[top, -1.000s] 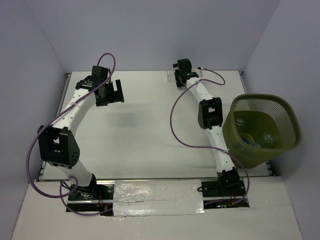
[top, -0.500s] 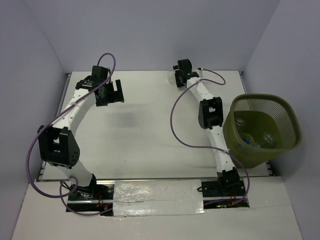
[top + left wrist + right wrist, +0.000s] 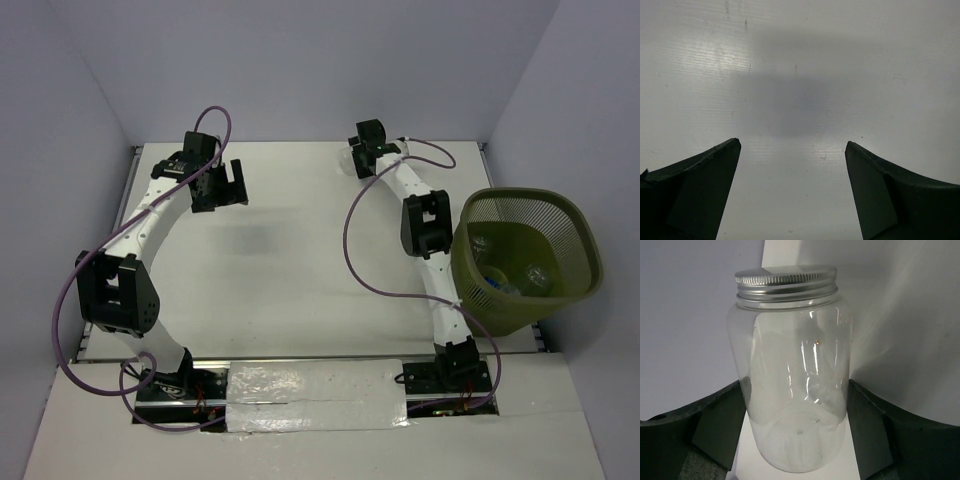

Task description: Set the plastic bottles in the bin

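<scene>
Over the white surface (image 3: 300, 270), as the top camera saw it, the olive-green mesh bin with a rounded-square rim (image 3: 520, 192) stood at about 3 o'clock, just beside the right arm (image 3: 425, 225). Small clear plastic bottles (image 3: 538, 276) lay on its floor, and one of them, a blue-labelled bottle (image 3: 490, 284), sat toward the bin's 7 o'clock side. The left pincer (image 3: 236, 184) hung at about 10 o'clock, well apart from the bin. The right pincer (image 3: 354, 160) reached to the far edge at about 12 o'clock, near the back wall (image 3: 300, 70). What it held was hard to make out from there.

At the left wrist, the left pincer's two dark fingers (image 3: 700, 175) were spread wide at 7 and 5 o'clock. The white surface and a soft grey shadow (image 3: 790, 105) showed between them.

At the right wrist, a clear plastic bottle with a ribbed silver cap (image 3: 792, 355) stood upright in the middle, cap at 12 o'clock. The right pincer's fingers pressed its lower sides at 8 and 4 o'clock, pinching it. Whether its base touched the surface could not be told.
</scene>
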